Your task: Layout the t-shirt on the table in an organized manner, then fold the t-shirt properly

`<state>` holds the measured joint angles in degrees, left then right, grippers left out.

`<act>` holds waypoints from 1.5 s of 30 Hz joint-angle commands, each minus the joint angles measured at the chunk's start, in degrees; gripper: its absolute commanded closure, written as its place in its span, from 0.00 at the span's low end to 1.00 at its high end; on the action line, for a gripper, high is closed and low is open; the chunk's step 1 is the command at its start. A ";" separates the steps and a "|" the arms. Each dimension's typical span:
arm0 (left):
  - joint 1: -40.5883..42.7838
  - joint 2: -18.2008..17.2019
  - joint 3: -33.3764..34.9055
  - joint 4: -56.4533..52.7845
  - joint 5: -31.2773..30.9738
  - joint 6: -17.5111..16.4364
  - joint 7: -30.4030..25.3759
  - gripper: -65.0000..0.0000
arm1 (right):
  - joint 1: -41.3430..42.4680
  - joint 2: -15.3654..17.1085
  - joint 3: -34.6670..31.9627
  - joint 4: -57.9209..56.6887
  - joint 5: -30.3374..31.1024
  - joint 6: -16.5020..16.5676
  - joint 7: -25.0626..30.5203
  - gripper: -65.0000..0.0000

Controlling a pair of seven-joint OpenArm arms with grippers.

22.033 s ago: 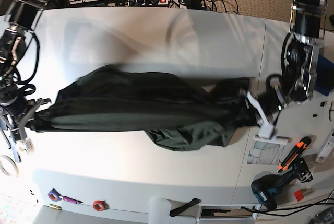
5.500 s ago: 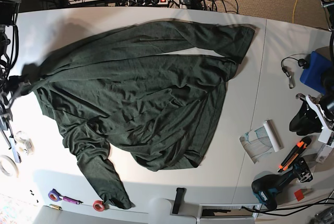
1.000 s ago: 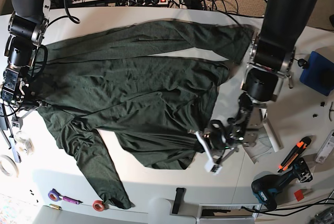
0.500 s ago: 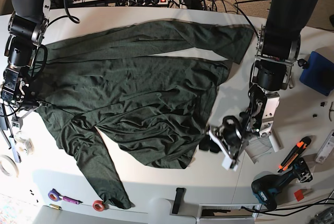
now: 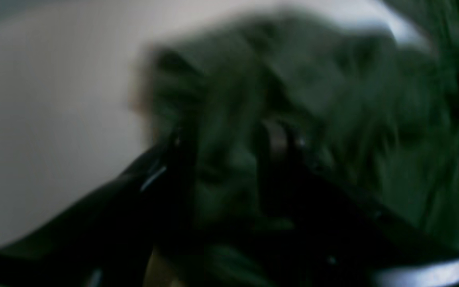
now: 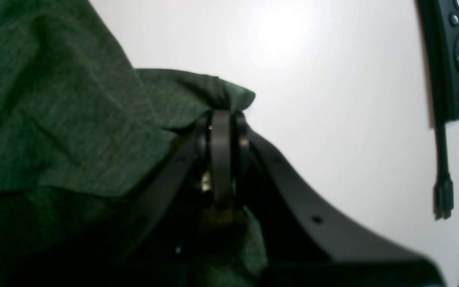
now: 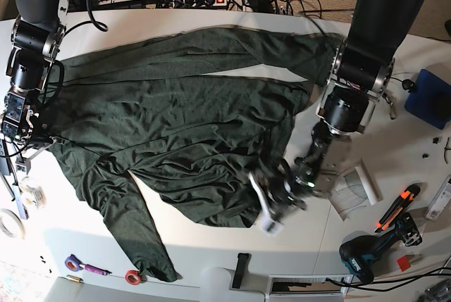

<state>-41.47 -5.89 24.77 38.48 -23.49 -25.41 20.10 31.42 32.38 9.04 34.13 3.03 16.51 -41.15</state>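
The dark green t-shirt (image 7: 183, 126) lies spread across the white table (image 7: 211, 242), with one sleeve trailing toward the front left. My left gripper (image 7: 271, 200) is motion-blurred at the shirt's lower right hem. In the left wrist view its fingers (image 5: 183, 159) stand apart, with green cloth (image 5: 353, 99) showing between and beyond them. My right gripper (image 7: 27, 146) sits at the shirt's left edge. In the right wrist view it (image 6: 221, 119) is shut on a bunched fold of the shirt (image 6: 54, 119).
A black remote (image 6: 452, 59) lies on the table beside the right gripper. A drill (image 7: 366, 253), an orange cutter (image 7: 394, 207) and a white roll on paper (image 7: 356, 189) lie at the front right. Tape rolls (image 7: 132, 276) and a black bar (image 7: 241, 270) sit along the front edge.
The left gripper pulled right, away from the hem, half a second ago and has now swung back left onto the hem. The right arm has come down and is now still.
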 commanded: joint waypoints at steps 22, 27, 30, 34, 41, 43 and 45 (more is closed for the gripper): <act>16.61 -8.39 7.02 15.04 -2.27 3.17 16.90 1.00 | -7.93 0.48 0.00 -0.44 -0.92 0.39 -4.87 1.00; 24.55 -11.43 0.37 28.52 -2.36 3.26 20.39 1.00 | -10.82 0.48 0.00 -0.37 -0.90 0.37 -4.94 1.00; 27.78 -12.39 -3.89 34.27 -3.96 1.88 22.21 1.00 | -11.45 0.48 0.00 -0.37 -0.90 0.37 -5.20 1.00; 29.44 -12.37 -7.89 37.88 -9.31 -1.51 25.44 1.00 | -11.43 0.48 0.00 0.55 0.07 0.37 -5.38 1.00; 27.15 -12.35 -8.59 37.94 -11.63 -4.74 22.95 0.93 | -11.41 0.48 0.00 3.15 2.34 0.39 -5.81 1.00; 25.62 -12.37 -8.59 37.99 -13.94 -5.42 22.91 0.77 | -11.41 0.48 0.00 3.17 2.34 0.42 -5.81 1.00; 23.87 -12.22 -8.59 37.99 -15.30 -6.73 22.86 0.68 | -11.41 0.48 0.00 3.17 2.32 0.39 -5.81 1.00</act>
<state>-16.03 -17.85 16.43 75.57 -37.36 -31.75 44.12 22.11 33.32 9.47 38.76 8.01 16.23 -36.25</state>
